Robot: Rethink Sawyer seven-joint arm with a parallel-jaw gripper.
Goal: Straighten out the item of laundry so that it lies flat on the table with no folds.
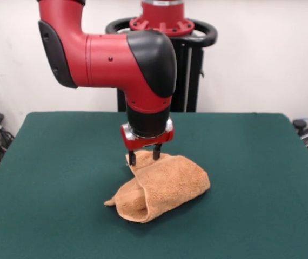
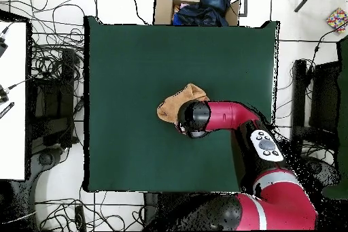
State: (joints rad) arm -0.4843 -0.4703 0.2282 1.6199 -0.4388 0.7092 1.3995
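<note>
Dark green table (image 1: 262,178), white wall behind. Orange-tan towel (image 1: 165,186) lies bunched and folded over itself near the tabletop's centre — well apart from every edge. Gripper (image 1: 144,157) stands at the towel's far upper fold, fingers fully parted and touching the cloth — they do not pinch it.

No text, label, brand, number or sign is legible anywhere, whether on the red and black arm, towel, table or surroundings.
</note>
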